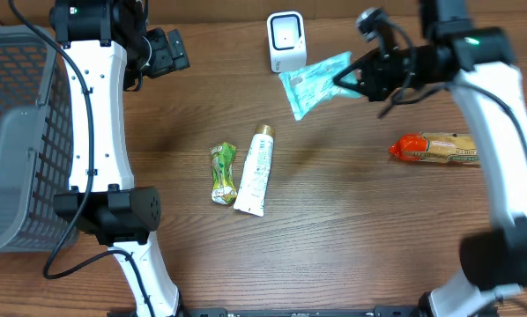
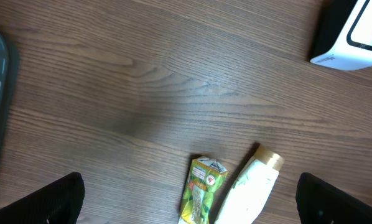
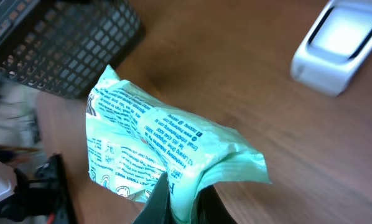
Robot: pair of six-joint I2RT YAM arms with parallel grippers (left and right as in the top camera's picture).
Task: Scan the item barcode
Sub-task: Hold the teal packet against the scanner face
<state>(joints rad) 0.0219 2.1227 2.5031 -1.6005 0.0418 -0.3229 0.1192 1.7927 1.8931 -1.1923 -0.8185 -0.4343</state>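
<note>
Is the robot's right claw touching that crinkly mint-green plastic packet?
Touching. Right wrist view shows the right gripper pinched shut on the mint-green plastic packet.

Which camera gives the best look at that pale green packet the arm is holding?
The right wrist view: the packet fills the frame, print visible. Overhead shows it small, near the scanner. The left wrist view misses it.

I see a mock shop checkout, lab-style: a white barcode scanner (image 1: 285, 40) stands at the desk's (image 1: 352, 238) far edge, a grey mesh basket (image 1: 12, 132) at its left edge, and a tube (image 1: 256, 172) and a sachet (image 1: 222, 173) lie mid-desk.
</note>
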